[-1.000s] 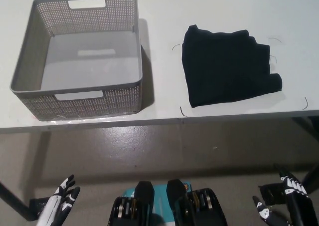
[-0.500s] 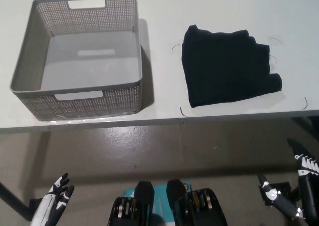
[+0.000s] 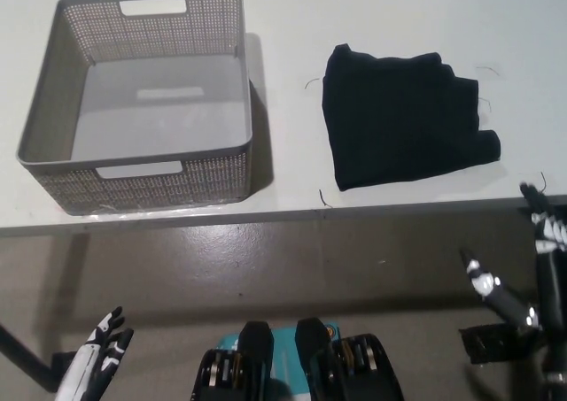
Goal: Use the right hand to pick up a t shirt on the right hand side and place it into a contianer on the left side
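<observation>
Right hand [image 3: 532,277], fingers spread & holding nothing, is below the counter [image 3: 292,29] edge: bring it over black t shirt [image 3: 403,118], pinch bunched middle w/ deep grip

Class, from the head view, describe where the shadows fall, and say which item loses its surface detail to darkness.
Head view: the grey perforated plastic basket casts a soft shadow to its right on the white table; even lighting, no glare; the folded black t-shirt reads as a near-flat dark patch, folds barely visible.
</observation>
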Tool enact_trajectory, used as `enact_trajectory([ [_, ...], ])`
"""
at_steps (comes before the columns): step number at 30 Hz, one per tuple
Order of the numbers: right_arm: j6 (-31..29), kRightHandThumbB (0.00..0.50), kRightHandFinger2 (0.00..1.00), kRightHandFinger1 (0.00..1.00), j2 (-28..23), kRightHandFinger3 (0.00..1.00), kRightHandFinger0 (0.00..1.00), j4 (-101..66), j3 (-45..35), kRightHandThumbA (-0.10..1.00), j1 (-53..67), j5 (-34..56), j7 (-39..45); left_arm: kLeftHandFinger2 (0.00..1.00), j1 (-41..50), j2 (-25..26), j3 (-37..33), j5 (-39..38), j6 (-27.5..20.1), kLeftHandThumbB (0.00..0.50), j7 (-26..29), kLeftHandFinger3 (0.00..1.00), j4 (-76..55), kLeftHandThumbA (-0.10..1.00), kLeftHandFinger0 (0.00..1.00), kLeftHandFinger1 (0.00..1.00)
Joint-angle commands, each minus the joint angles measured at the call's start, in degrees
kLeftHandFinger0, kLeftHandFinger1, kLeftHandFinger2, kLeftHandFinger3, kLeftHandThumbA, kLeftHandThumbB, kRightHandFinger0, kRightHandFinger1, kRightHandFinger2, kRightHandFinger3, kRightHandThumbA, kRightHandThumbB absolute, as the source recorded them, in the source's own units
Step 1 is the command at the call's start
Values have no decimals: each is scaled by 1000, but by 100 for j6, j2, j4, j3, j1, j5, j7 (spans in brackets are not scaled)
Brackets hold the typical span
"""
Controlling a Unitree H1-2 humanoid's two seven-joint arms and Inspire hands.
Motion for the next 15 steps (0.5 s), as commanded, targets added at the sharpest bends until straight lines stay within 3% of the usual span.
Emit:
enact_trajectory([
  [1,498,500,1000,1000,-178,1000,1000,174,-82,742,-502,-189,297,992,-140,146,-24,-9,-148,422,-44,1000,-110,987,900,914],
  [10,788,500,1000,1000,-373,1000,1000,1082,87,699,-1359,-442,266,973,-196,140,-49,50,-62,429,-36,1000,-144,996,888,900],
  [15,895,500,1000,1000,-471,1000,1000,1488,318,752,-1694,-693,235,970,-195,131,-55,15,-5,416,-79,1000,-188,968,897,900],
])
